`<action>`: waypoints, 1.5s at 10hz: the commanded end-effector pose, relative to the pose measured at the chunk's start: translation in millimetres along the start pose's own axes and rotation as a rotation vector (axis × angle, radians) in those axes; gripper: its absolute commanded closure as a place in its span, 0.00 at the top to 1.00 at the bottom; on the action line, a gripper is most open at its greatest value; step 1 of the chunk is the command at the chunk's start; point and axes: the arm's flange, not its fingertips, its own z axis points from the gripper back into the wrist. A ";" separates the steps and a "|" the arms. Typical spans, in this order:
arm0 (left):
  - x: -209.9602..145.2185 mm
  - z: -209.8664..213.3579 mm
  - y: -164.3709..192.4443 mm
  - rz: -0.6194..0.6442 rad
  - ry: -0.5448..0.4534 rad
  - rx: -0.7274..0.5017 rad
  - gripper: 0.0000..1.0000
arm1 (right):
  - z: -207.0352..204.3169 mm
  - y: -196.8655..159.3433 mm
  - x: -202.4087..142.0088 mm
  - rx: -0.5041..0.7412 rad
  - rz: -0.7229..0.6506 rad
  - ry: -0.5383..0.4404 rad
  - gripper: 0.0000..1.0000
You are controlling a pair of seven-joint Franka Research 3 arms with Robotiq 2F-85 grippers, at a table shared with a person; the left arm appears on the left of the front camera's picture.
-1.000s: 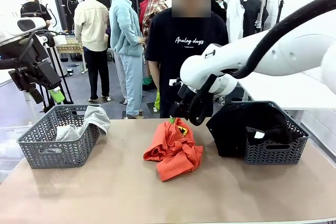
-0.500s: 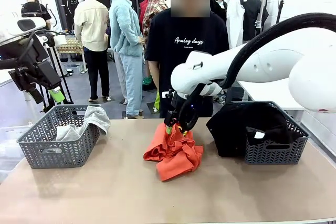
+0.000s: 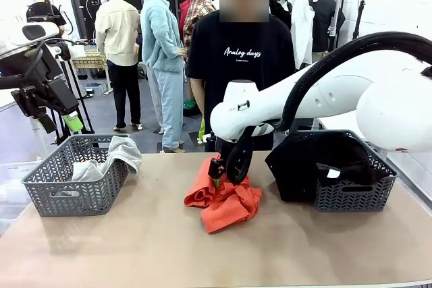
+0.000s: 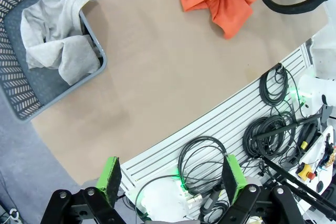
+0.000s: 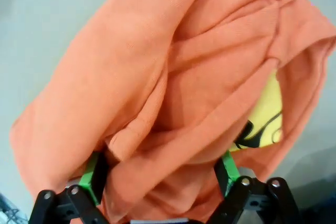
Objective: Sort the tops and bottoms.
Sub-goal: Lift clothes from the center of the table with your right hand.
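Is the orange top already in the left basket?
No, the orange top lies crumpled on the table, between the two baskets, under the right end effector.

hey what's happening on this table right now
The right gripper is down on the orange-red top in the middle of the table, jaws open around a fold but not closed. The grey top lies in the left basket, the black bottoms in the right basket. The left gripper hangs open off to the side.
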 end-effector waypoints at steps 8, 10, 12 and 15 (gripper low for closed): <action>0.0 0.8 1.4 -0.005 -0.010 0.015 1.00 | -2.2 3.9 2.1 -0.010 -0.050 0.019 0.00; 0.0 0.8 1.4 -0.005 -0.010 0.015 1.00 | 1.3 7.5 2.0 -0.012 -0.053 0.026 0.00; 0.0 0.8 1.4 -0.005 -0.010 0.015 1.00 | 4.3 11.8 2.9 -0.018 -0.048 0.030 0.00; 0.0 0.8 1.4 -0.005 -0.010 0.015 1.00 | 7.7 6.4 5.1 0.001 -0.030 -0.003 0.00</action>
